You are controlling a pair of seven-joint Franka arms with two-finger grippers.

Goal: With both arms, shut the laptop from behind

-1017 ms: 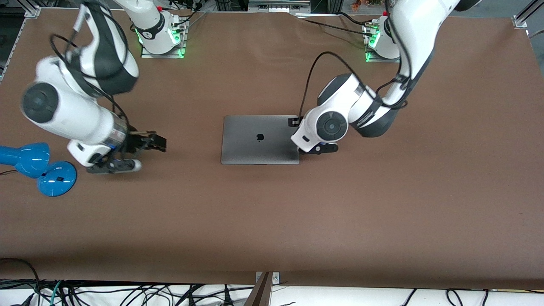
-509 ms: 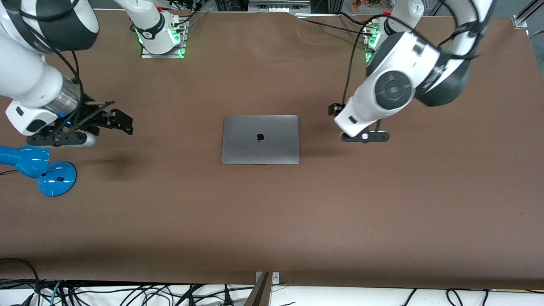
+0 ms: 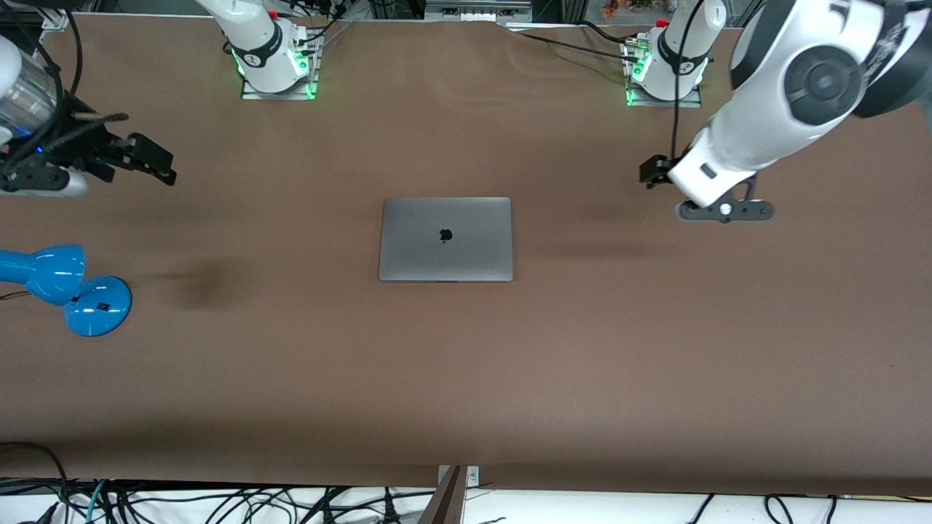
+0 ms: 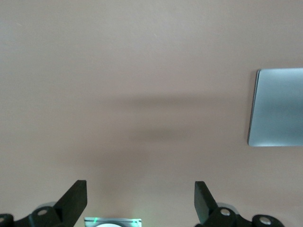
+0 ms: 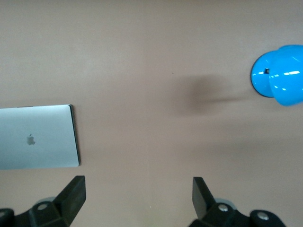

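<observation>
The laptop [image 3: 445,239] lies shut and flat in the middle of the brown table, grey lid up with the black apple logo showing. It also appears in the left wrist view [image 4: 279,106] and the right wrist view [image 5: 38,137]. My left gripper [image 3: 655,173] hangs open over bare table, well off the laptop toward the left arm's end. Its black fingertips [image 4: 75,194] stand wide apart with nothing between them. My right gripper [image 3: 149,159] is open too, up over the table near the right arm's end, fingers [image 5: 75,189] spread on nothing.
A blue desk lamp [image 3: 65,287] lies at the right arm's end of the table, also seen in the right wrist view [image 5: 280,74]. The arm bases [image 3: 277,62] [image 3: 666,69] glow green along the table edge farthest from the front camera. Cables hang off the nearest edge.
Both arms have lifted and swung outward, away from the laptop. The left gripper left the laptop's edge; the right gripper went up past the lamp. The laptop has not moved.
</observation>
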